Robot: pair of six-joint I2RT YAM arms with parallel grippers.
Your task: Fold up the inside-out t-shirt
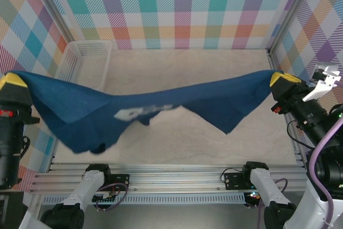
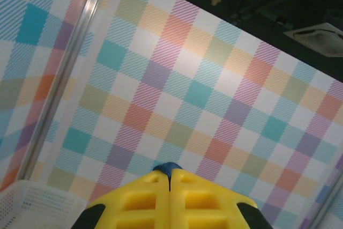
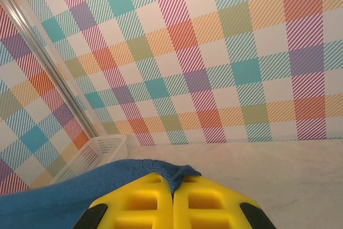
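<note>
Tabletop (image 1: 225, 143), pale and marbled, is lying open across its near half and is ending at the near edge in a metal rail (image 1: 171, 178), where both arm bases are sitting. Open room is running the full width between the side walls.

Above that open stretch, the inside-out t-shirt (image 1: 155, 108) is hanging as a dark blue span from one side to the other. Its middle is sagging, one corner is pointing down right of centre, and a bunched fold is drooping low at the left. Whether any part is touching the tabletop cannot be told. A pale patch is showing near the middle.

The left jaws are closing fully on the shirt's left end at the left edge of the scene; in the left wrist view the yellow pads (image 2: 144, 202) are meeting, with a nub of blue cloth (image 2: 169, 167) pinched at the tips. The right jaws are likewise pressing together on the right end, the pads (image 3: 209, 202) meeting over a hemmed edge of cloth (image 3: 80, 191).

Farther back, a white mesh basket (image 1: 86, 57) is standing in the far left corner just beside the left wall. Checked panels (image 1: 182, 9) are closing the far edge.
</note>
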